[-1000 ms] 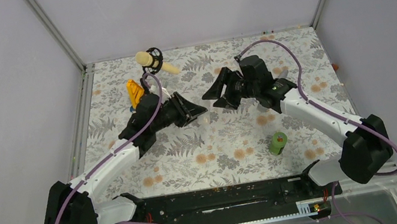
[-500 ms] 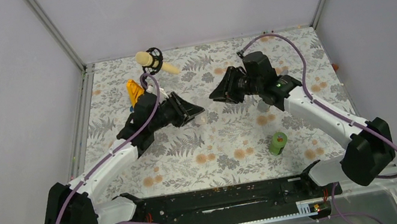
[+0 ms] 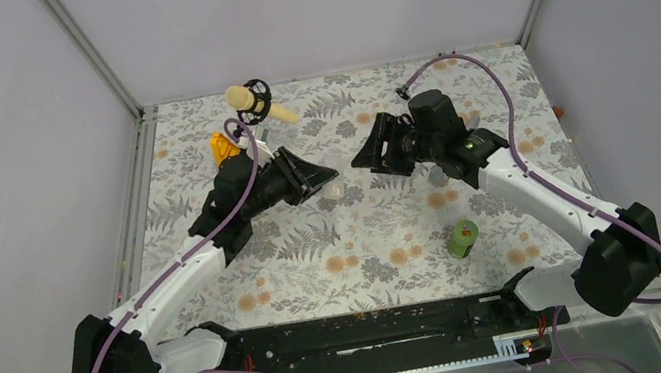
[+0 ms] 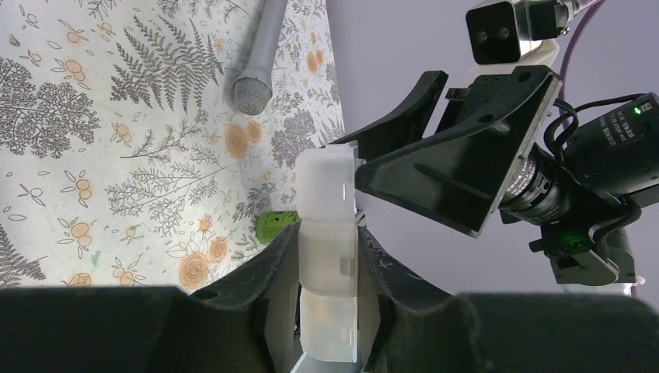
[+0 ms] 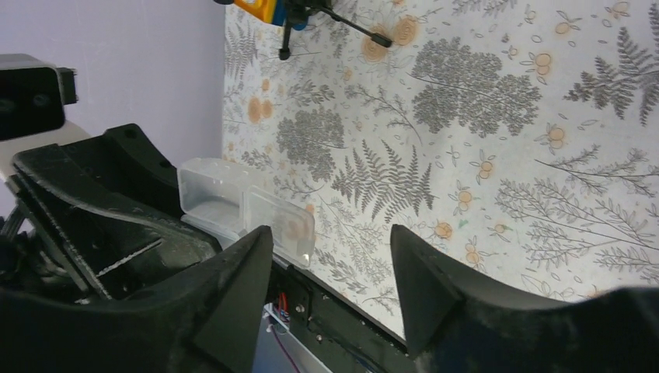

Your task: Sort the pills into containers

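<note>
From above, both arms reach in over the flowered mat, and their ends nearly meet at its middle. The left gripper points right and the right gripper points left, close to each other. What the left one grips hardly shows from up here. A green bottle stands upright near the right arm, well apart from both grippers. A yellow object sits behind the left arm.

Through the left wrist camera, that gripper's fingers are closed tight on a see-through container. It is a row of little compartments (milky rather than clear) that sticks out past the fingertips. The right gripper's black fingers sit just beyond its far end, and I cannot tell whether they touch it. A grey stick with a mesh head lies on the mat farther off.

Through the right wrist camera, the right gripper's fingers stand well apart with only mat between them, so it holds nothing. The container sits just past the tip of one finger, clamped at its other end by the left gripper.
</note>
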Motion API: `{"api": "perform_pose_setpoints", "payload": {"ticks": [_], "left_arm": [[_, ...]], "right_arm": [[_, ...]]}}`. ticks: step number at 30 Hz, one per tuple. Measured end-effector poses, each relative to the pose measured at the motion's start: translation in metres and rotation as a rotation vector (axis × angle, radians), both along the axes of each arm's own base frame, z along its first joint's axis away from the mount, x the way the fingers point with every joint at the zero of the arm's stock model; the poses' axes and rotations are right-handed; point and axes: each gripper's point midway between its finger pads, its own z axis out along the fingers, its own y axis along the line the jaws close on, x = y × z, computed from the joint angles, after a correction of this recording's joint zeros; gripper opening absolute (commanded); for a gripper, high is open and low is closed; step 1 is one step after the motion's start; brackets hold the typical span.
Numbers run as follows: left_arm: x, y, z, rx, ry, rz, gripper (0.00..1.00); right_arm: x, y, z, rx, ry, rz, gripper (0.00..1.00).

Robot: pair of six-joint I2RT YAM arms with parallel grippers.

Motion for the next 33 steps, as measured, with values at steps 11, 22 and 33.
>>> {"api": "perform_pose_setpoints", "payload": {"ticks": [11,22,33], "left_arm": [[0.001,0.000,0.002,-0.004,-0.006,0.003,0.00],[0.006,0.005,0.002,-0.006,-0.007,0.019,0.00],[0.010,0.011,0.001,0.004,-0.009,0.029,0.85]], "right_arm": [[0.009,0.016,0.025,0.234,-0.056,0.018,0.43],[0.010,0.028,0.033,0.326,-0.049,0.063,0.06],[0.009,0.026,0.020,0.247,-0.034,0.088,0.00]]}}
